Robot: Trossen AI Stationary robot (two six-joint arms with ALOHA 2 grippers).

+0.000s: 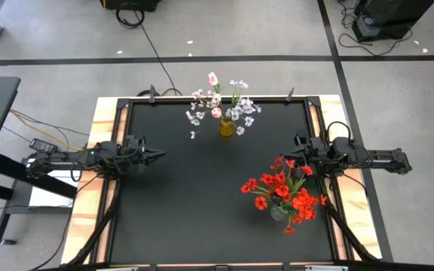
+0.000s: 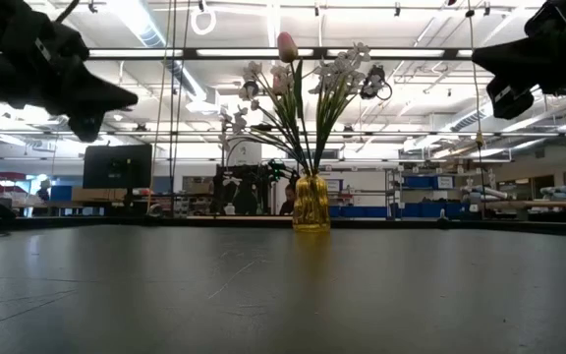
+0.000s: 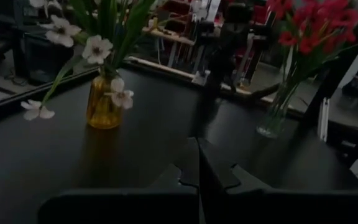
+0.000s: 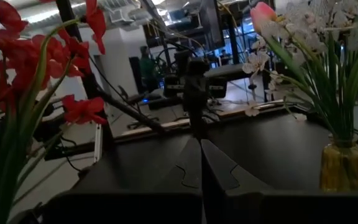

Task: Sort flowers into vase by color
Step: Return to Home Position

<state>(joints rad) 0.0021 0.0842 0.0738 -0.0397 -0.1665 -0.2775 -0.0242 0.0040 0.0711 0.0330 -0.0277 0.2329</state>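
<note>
A yellow glass vase stands near the table's far edge and holds white blossom sprays and pink tulip buds; it also shows in the low view and the left wrist view. A clear vase near the table's right side holds the red flowers, stems down inside it. My left gripper hovers shut over the table's left side, empty. My right gripper hovers shut over the right side, just far of the red flowers, empty.
The black mat lies bare between the two vases and toward the near edge. Wooden borders run along the table's left and right sides. Cables trail off the left edge.
</note>
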